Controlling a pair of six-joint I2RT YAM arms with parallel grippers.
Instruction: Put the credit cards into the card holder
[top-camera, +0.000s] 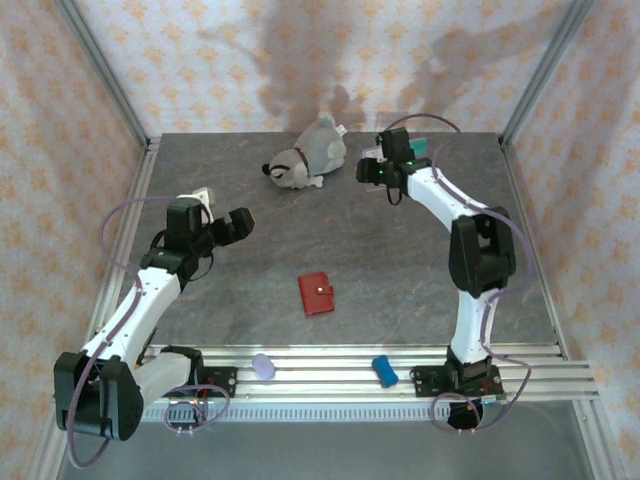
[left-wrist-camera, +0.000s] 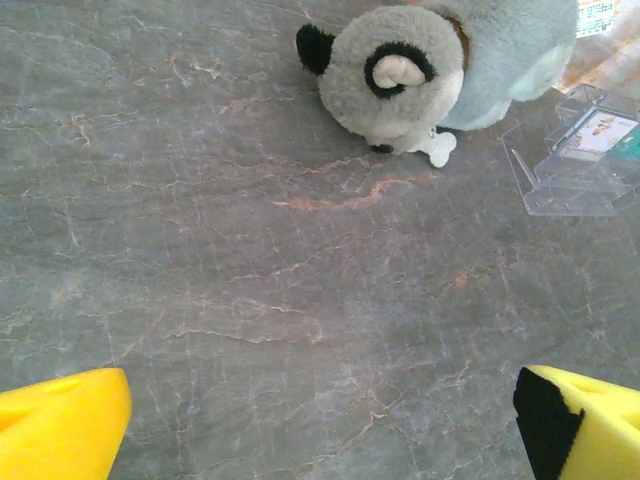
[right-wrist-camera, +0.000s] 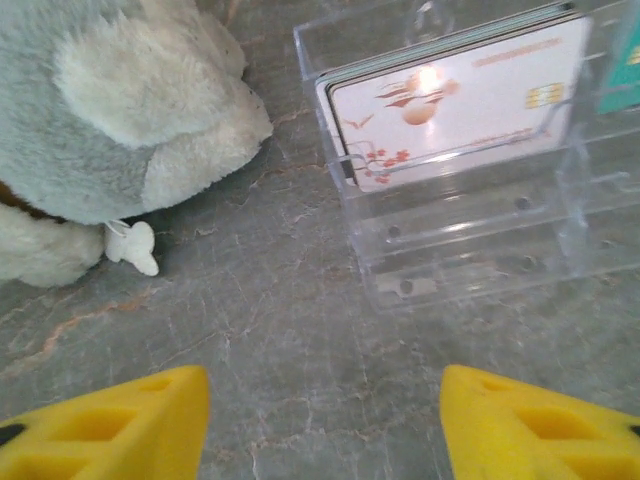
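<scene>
Fetching a card: right fingers (right-wrist-camera: 110, 425), apart, must advance onto the pale grey-white plastic card (right-wrist-camera: 450, 110) in the clear plastic case (right-wrist-camera: 460, 240); left fingers (left-wrist-camera: 60, 420) apart.

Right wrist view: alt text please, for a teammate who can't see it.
A clear plastic case holds the credit cards, a pale flowered one in front. A grey plush toy lies to its left, and the right pincer hangs open short of the case.
</scene>
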